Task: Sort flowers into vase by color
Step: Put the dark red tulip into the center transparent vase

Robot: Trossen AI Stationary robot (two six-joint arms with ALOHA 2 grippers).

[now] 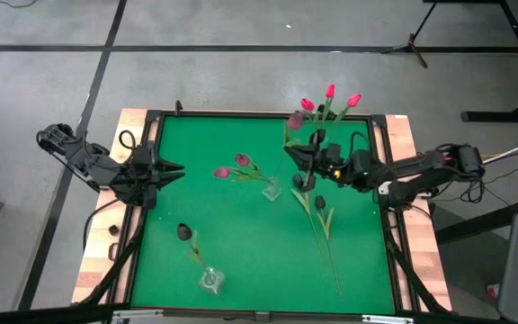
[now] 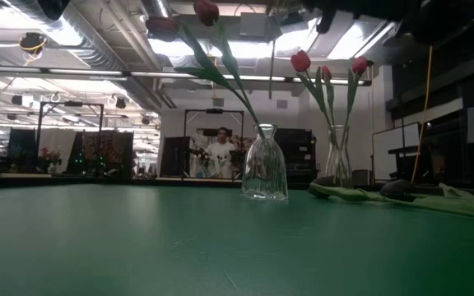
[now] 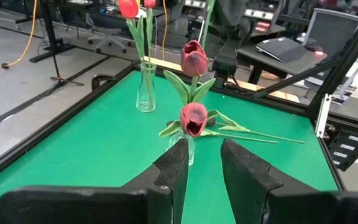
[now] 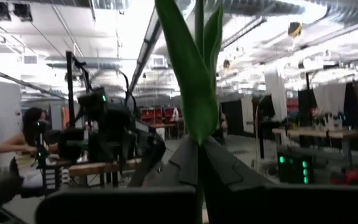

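Note:
My right gripper is over the table's far right part, shut on a flower with a mauve head. A vase at the far edge holds pink-red tulips. Mid-table, a second vase holds two mauve tulips. A third vase near the front holds a dark tulip. Two dark-headed flowers lie flat on the cloth right of centre. My left gripper waits open at the table's left edge, nothing between its fingers. My right gripper pinches the flower's green stem and a leaf between its two shut fingers. The fingers reach in from the table's right. The leaf and stem rise from the fingertips, and the flower is lifted clear of the table.
A black frame runs round the green cloth. The lying stems stretch toward the near right corner. The room behind shows stands, desks and a seated person.

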